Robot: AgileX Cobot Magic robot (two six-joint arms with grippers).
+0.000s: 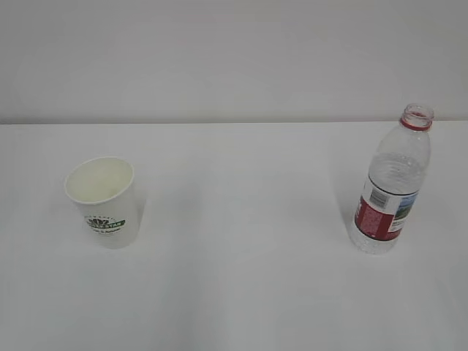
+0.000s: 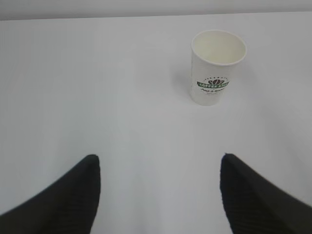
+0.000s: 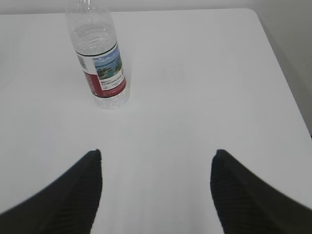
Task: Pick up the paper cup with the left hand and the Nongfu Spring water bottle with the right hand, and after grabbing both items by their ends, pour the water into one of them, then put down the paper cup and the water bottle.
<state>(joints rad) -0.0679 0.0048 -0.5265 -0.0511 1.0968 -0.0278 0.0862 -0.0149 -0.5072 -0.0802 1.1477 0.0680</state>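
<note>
Left gripper (image 2: 158, 165) spread wide, nothing between its fingers, hanging over bare bench (image 1: 241, 241) with the paper cup (image 2: 217, 68) ahead of it and off to its right, well apart. Right gripper (image 3: 156, 163) same story: fingers spread, empty, and the Nongfu Spring water bottle (image 3: 100, 58) ahead and to its left, well apart. Neither gripper shows in the exterior view. Taking the cup as landmark: it stands upright, mouth up, logo toward the camera, inside looks empty; bottle stands upright far to the cup's right across open bench, cap off, red neck ring showing, water (image 1: 391, 172) filling most of it. Layout makes sense for the task, cup on the left arm's side, bottle on the right arm's side, wide gap so the arms won't crowd each other. Cap already off so pouring needs no unscrewing. Judgement: task at its start, nothing grasped yet; each gripper needs to centre on its item before closing. Thin cup could crush or tip if squeezed hard.
</note>
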